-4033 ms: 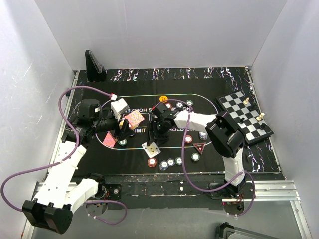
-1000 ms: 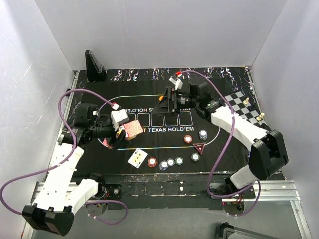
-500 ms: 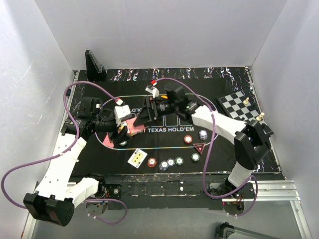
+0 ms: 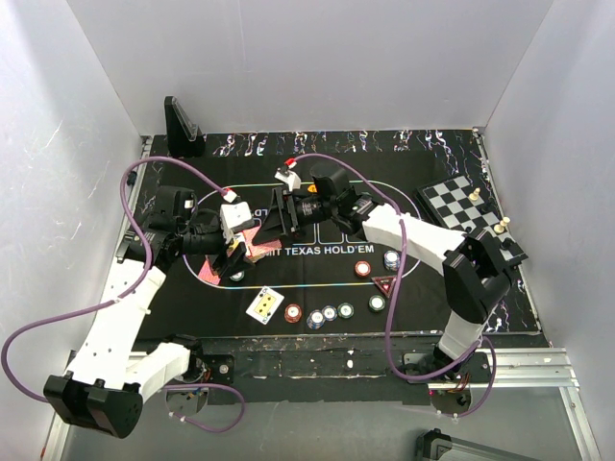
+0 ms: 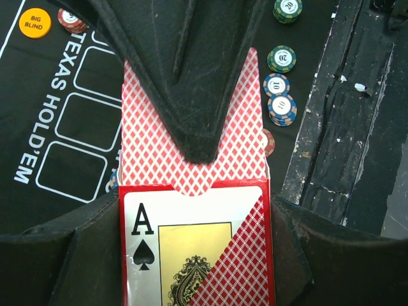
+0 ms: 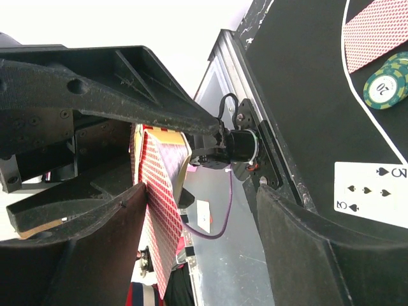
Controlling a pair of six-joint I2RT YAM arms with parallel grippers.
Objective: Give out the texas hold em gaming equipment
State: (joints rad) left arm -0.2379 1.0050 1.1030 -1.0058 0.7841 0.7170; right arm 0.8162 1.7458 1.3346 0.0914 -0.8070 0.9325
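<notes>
My left gripper (image 4: pixel 245 248) is shut on a red card box (image 4: pixel 254 242) and holds it above the mat's left side. In the left wrist view the box (image 5: pixel 191 255) shows an ace of spades, with red-backed cards (image 5: pixel 146 140) sticking out of it. My right gripper (image 4: pixel 277 219) is open at the deck. One of its fingers (image 5: pixel 185 95) lies on the top card's back, and that card (image 6: pixel 159 210) rests against the left finger. A face-up card (image 4: pixel 264 304), several chips (image 4: pixel 330 313) and a triangular marker (image 4: pixel 384 285) lie near the front.
The black mat (image 4: pixel 317 192) covers the table. A chessboard with pieces (image 4: pixel 471 206) is at the right, partly behind my right arm. A black stand (image 4: pixel 181 130) is at the back left. An orange big-blind chip (image 5: pixel 34 22) lies on the mat.
My right arm has swung left from the mat's middle to the deck in my left gripper. The left gripper has kept the box at about the same height. A face-up card now lies at the front.
</notes>
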